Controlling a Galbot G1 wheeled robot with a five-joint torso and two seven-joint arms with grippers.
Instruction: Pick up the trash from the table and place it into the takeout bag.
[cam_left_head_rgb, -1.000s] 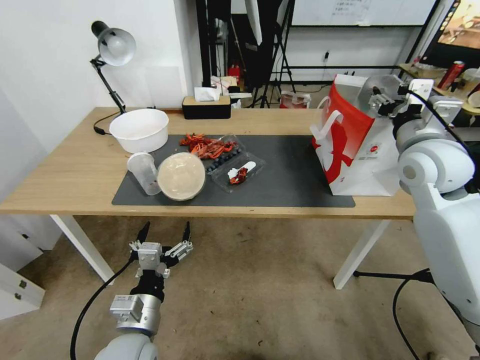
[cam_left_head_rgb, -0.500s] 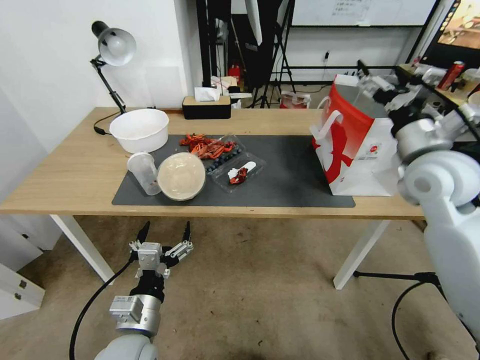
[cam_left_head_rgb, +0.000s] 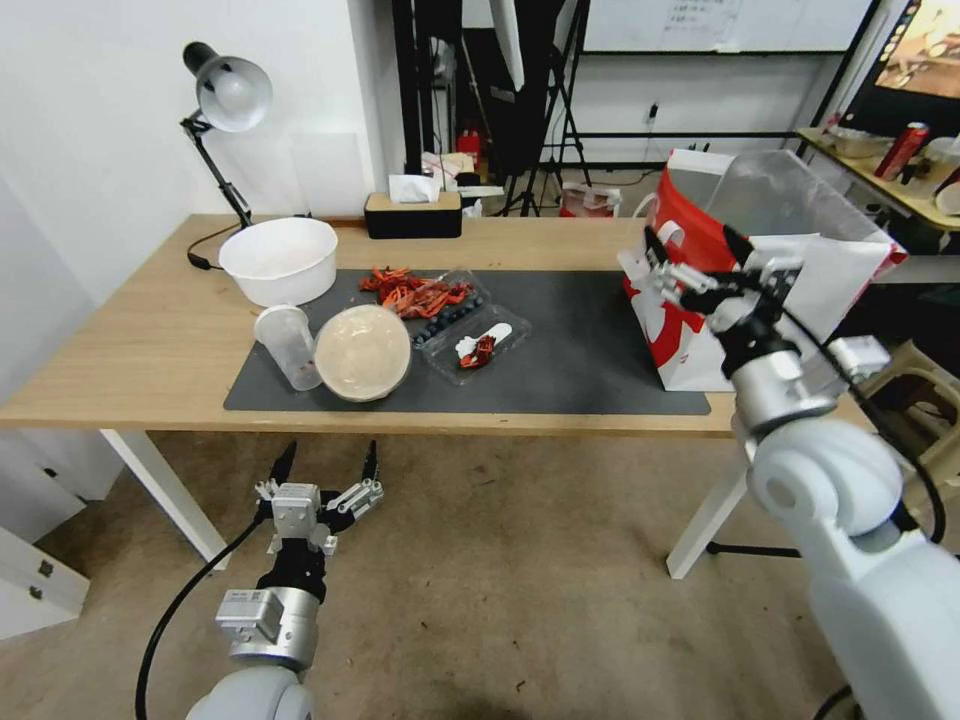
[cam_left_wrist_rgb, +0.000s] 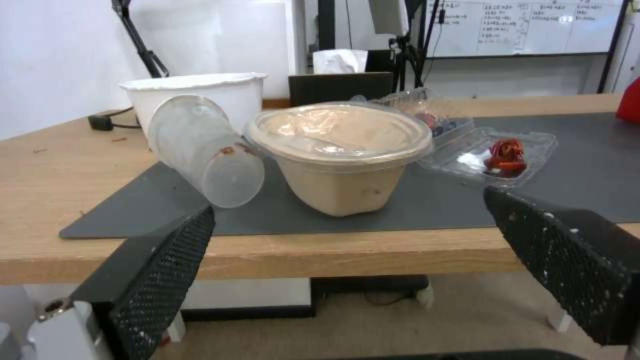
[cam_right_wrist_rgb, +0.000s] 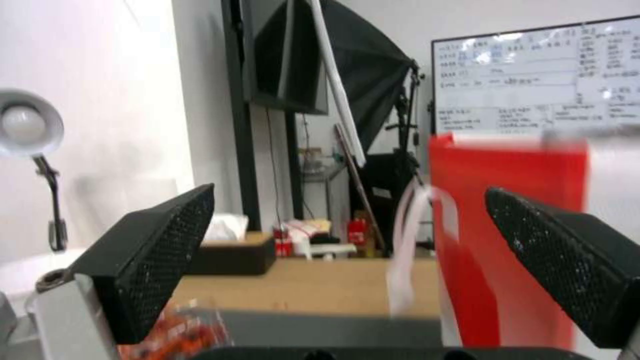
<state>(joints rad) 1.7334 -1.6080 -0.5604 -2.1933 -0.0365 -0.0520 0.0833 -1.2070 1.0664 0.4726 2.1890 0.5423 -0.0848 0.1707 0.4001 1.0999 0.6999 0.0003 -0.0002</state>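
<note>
On the table (cam_left_head_rgb: 140, 340), a dark mat (cam_left_head_rgb: 580, 350) carries the trash: a beige lidded bowl (cam_left_head_rgb: 362, 352), a clear plastic cup (cam_left_head_rgb: 287, 345) lying tilted against it, red crayfish shells (cam_left_head_rgb: 415, 292) and a clear tray (cam_left_head_rgb: 477, 345). The red-and-white takeout bag (cam_left_head_rgb: 690, 355) stands open at the mat's right end. My right gripper (cam_left_head_rgb: 693, 250) is open and empty, close in front of the bag's near left side. Below the table's front edge my left gripper (cam_left_head_rgb: 325, 462) is open over the floor, facing the bowl (cam_left_wrist_rgb: 340, 150), cup (cam_left_wrist_rgb: 207, 150) and tray (cam_left_wrist_rgb: 497, 155). The right wrist view shows the open right gripper (cam_right_wrist_rgb: 350, 190) and the bag (cam_right_wrist_rgb: 500, 225).
A white bowl (cam_left_head_rgb: 280, 260) sits behind the cup. The black tissue box (cam_left_head_rgb: 413, 213) and grey desk lamp (cam_left_head_rgb: 228, 95) stand at the table's back edge. Tripods and stands fill the room behind. A side table with a red can (cam_left_head_rgb: 902, 150) is at far right.
My right arm has swung from above the bag's top at the far right down to the bag's near left side. The left gripper has barely moved.
</note>
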